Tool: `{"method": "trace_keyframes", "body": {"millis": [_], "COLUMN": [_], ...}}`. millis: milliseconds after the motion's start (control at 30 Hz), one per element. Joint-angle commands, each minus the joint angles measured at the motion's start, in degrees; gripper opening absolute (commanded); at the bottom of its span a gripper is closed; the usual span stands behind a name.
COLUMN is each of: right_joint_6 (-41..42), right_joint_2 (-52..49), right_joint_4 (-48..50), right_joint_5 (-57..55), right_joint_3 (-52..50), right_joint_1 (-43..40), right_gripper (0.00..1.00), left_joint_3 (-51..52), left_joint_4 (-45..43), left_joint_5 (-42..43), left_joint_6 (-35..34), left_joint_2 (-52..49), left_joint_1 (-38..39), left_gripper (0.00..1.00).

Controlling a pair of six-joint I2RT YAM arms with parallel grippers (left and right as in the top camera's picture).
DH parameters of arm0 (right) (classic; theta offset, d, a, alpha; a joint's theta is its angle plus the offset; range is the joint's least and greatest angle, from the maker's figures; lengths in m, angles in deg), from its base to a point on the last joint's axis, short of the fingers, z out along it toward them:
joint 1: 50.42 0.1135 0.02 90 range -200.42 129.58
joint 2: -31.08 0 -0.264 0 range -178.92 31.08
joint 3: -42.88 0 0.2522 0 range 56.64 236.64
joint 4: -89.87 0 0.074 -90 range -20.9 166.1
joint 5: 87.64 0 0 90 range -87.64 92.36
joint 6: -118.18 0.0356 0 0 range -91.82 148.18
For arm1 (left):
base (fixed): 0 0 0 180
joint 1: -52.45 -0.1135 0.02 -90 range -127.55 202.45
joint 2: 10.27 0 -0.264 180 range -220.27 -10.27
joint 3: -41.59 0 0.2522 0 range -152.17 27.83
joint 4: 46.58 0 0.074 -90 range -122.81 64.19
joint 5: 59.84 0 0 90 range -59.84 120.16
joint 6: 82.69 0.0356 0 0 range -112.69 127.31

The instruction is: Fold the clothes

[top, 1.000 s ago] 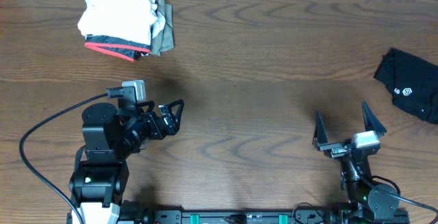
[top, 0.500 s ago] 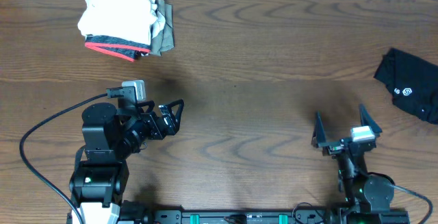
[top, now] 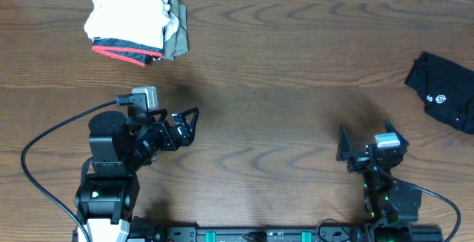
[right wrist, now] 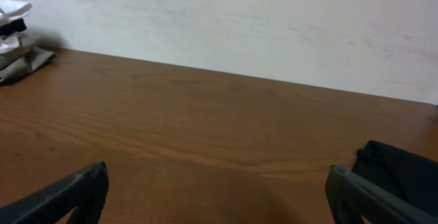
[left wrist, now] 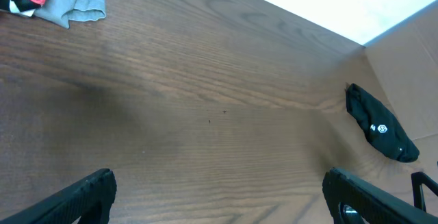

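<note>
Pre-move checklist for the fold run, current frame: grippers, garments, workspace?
1. Left gripper open and empty: ok.
2. Right gripper open and empty: ok.
3. Crumpled black garment with white logo spread flat for folding: not ok, bunched at the table's far right.
4. Its full outline in view: cannot tell, the overhead frame crops it.
5. Folded stack of white and red-trimmed clothes apart from both arms: ok.
6. Brown wooden table bare between the arms: ok.

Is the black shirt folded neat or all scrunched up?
Scrunched up. The black garment lies in a lumpy, uneven heap at the right edge of the table, its white logo showing.
</note>
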Motion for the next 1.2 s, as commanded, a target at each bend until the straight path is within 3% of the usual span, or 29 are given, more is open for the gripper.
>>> {"method": "trace_keyframes", "body": {"millis": [0, 900, 1167], "right_joint_6": [-0.68, -0.68, -0.68], "right_joint_2": [0.39, 0.37, 0.37], "right_joint_4": [-0.31, -0.31, -0.31], "right_joint_5": [-0.76, -0.76, -0.76], "right_joint_3": [-0.11, -0.09, -0.09], "right_joint_1": [-0.96, -0.98, -0.98], "right_gripper": [0.99, 0.99, 0.99], "left_joint_3": [-0.22, -0.2, 0.96], "left_joint_4": [-0.09, -0.07, 2.32], "left_joint_5": [0.94, 0.94, -2.67], "left_joint_6": [-0.07, -0.04, 0.17], "left_joint_2": [0.04, 0.04, 1.49], "left_joint_1": [-0.02, -0.02, 0.11], "left_gripper": [0.98, 0.98, 0.98]}}
